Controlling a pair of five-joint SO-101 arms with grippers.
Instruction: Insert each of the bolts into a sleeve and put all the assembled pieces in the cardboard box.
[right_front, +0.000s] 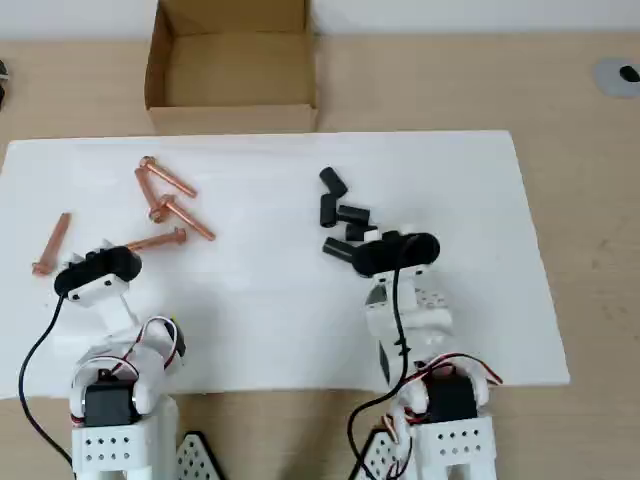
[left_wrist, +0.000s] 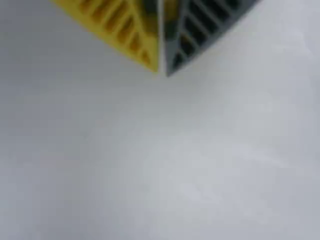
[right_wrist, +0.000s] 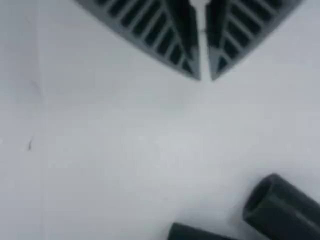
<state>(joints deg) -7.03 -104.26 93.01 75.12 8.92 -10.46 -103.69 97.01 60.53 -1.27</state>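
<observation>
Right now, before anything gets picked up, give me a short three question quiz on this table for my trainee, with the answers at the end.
1. True or false: the cardboard box already holds an assembled piece.
2. How many copper bolts lie on the white sheet?
3. The black sleeves lie beside which hand? A: left. B: right.
Key: 1 false, the box is empty. 2 five. 3 B, the right hand; its wrist view shows two sleeves close by.
</observation>
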